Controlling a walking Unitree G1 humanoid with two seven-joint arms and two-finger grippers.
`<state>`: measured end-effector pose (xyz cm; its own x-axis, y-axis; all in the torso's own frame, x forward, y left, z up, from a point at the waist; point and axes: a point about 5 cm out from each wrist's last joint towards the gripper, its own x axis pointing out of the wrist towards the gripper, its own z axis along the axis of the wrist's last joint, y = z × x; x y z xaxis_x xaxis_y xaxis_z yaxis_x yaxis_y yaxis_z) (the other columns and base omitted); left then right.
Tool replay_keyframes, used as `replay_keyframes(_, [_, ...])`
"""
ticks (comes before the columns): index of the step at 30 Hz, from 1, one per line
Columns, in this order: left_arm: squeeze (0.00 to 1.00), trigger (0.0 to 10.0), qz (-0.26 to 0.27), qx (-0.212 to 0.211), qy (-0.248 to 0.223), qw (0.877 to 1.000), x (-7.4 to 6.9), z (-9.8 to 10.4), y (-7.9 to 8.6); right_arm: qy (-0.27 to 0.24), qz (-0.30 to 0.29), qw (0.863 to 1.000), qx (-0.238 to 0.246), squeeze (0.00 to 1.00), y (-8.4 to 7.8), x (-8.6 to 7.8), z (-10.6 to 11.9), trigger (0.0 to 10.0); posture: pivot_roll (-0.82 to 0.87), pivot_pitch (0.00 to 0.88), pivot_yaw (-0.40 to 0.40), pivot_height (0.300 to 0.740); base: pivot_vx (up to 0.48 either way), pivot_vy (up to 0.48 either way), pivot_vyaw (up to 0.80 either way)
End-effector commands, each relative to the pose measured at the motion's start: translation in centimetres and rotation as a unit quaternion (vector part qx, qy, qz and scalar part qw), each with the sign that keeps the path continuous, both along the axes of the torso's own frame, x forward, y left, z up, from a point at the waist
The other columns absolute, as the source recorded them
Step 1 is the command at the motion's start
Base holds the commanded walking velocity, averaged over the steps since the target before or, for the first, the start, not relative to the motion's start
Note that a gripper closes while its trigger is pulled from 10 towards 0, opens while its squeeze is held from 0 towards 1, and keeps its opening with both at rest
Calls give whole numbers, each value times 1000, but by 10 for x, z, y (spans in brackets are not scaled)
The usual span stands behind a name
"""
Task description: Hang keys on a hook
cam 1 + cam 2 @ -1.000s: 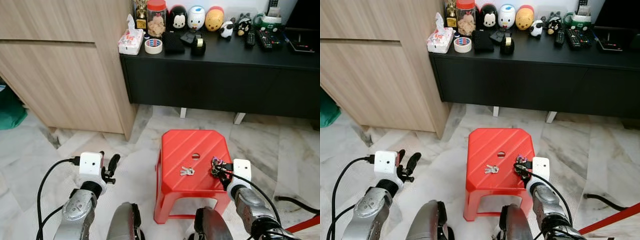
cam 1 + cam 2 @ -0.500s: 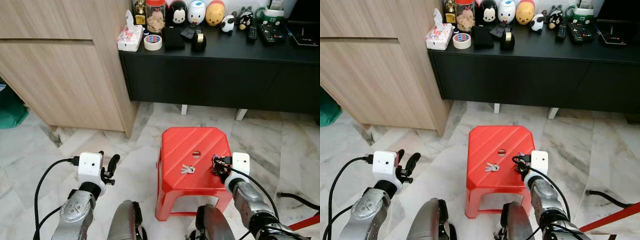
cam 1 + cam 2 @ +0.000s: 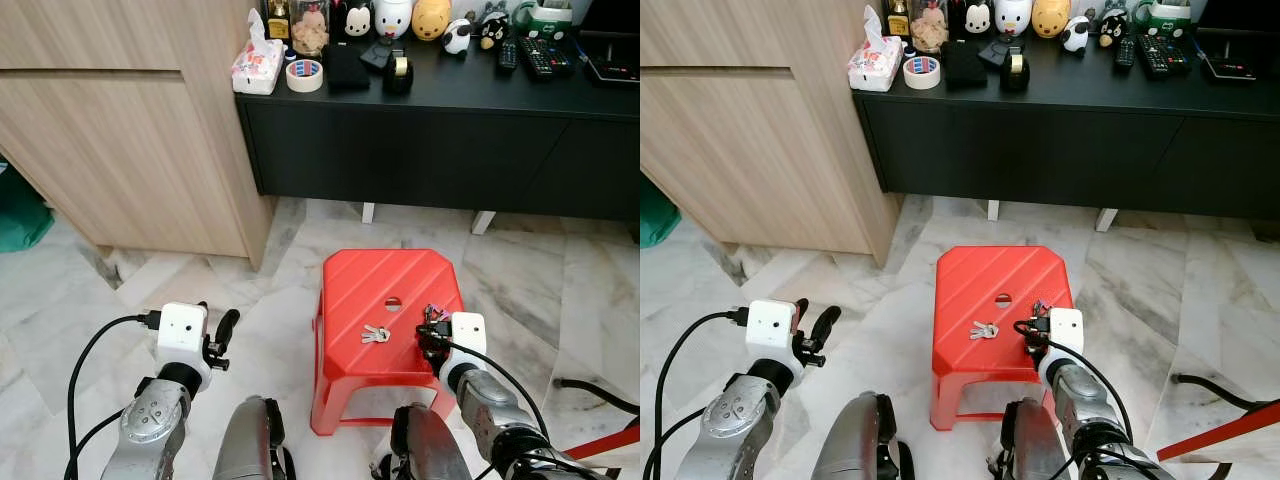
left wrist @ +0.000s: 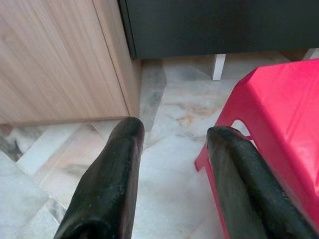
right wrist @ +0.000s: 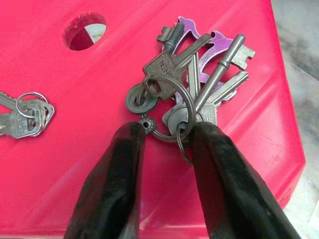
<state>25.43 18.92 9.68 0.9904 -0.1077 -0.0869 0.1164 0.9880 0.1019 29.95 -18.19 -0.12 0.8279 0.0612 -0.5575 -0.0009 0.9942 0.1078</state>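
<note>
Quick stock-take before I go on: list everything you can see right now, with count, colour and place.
stool: 1, red, on the marble floor ahead
key bunch: 1, silver and purple, on the stool's right side
small keys: 1 set, silver, mid-stool
sideboard: 1, black, behind the stool
cabinet: 1, light wood, left
tape roll: 1, white, on the sideboard
right gripper: fingers around the key bunch's ring
left gripper: open, over the floor

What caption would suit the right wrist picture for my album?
Right gripper with its fingers around the ring of a key bunch on a red stool, a smaller bunch nearby.
</note>
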Motion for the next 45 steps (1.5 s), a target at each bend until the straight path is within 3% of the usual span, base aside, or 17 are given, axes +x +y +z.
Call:
replay_keyframes(1, [0, 10000, -1, 8, 12, 1000, -2, -4, 1, 9, 2, 1000, 0, 0, 0, -6, -6, 0, 161, 200, 37, 599, 0, 0, 0])
replay_keyframes(19, [0, 10000, 0, 13, 16, 1000, 3, -10, 3, -19, 0, 1000, 8, 0, 6, 1, 1, 0, 153, 161, 27, 599, 0, 0, 0])
replay_keyframes(24, [0, 10000, 2, 17, 19, 1000, 6, -15, 3, -23, -6, 1000, 10, 0, 5, 0, 1, 0, 142, 124, 8, 599, 0, 0, 0])
replay_keyframes(29, [0, 10000, 6, 29, 23, 999, 10, -23, 6, -59, -18, 998, 13, 0, 2, 5, 9, 0, 131, 71, -4, 599, 0, 0, 0])
replay_keyframes(33, [0, 10000, 5, 40, 25, 999, 13, -27, 12, -107, -57, 991, 52, 0, 2, 7, 17, 0, 116, 17, -13, 599, 0, 0, 0])
replay_keyframes(40, [0, 10000, 9, 46, 25, 999, 21, -32, 15, -150, -122, 975, 111, 0, -1, 3, 24, 0, 94, 0, -21, 599, 0, 0, 0])
replay_keyframes(41, [0, 10000, 11, 47, 23, 999, 22, -33, 16, -169, -128, 969, 125, 0, 0, 0, 29, 2431, 88, 0, -20, 599, 0, 0, 0])
replay_keyframes(42, [0, 10000, 12, 46, 22, 999, 23, -33, 17, -177, -129, 967, 129, 0, 1, -2, 32, 10000, 81, 0, -22, 599, 0, 0, 0])
replay_keyframes(45, [0, 10000, 13, 46, 22, 999, 25, -36, 17, -187, -128, 966, 128, 0, 1, -5, 36, 10000, 74, 0, -24, 599, 0, 0, 0])
